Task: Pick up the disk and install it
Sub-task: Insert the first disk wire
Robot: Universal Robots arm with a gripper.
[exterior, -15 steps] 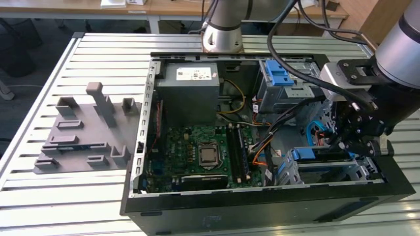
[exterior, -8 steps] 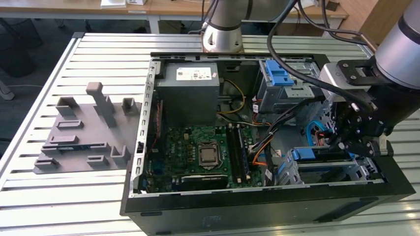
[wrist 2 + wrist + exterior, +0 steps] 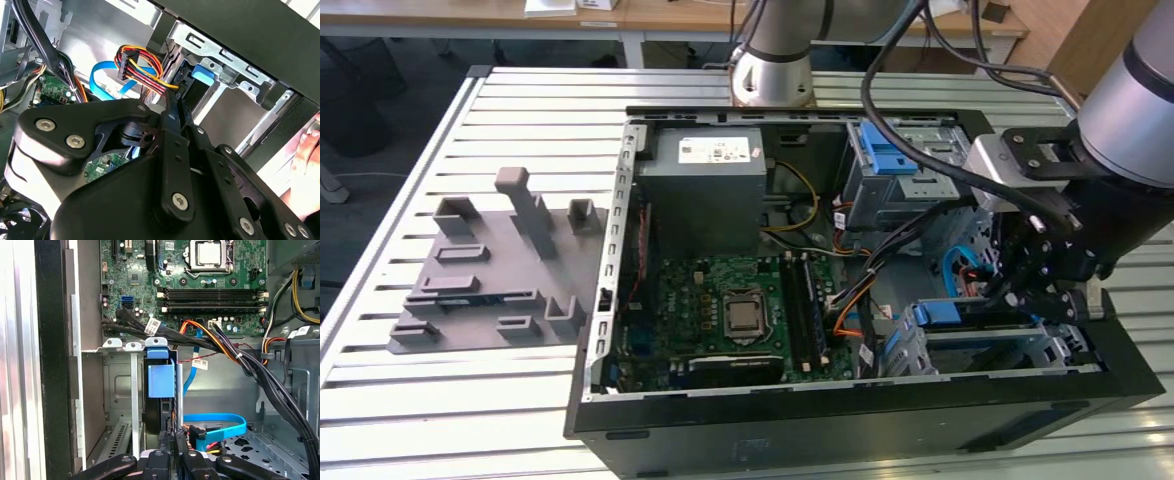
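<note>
Beside the claw [image 3: 176, 452], cables [image 3: 240, 357] cross above the disk [image 3: 161, 377].

Bright, even light is falling across the slatted table [image 3: 480, 400] in the exterior view, while the inside of the computer case [image 3: 854, 420] is sitting in softer shade. In the second wrist view the gripper [image 3: 175, 107] body is looming dark and slightly blurred up close, and glare is washing out the far corner. The motherboard [image 3: 200, 280] is showing crisp and well lit in the first wrist view.
</note>
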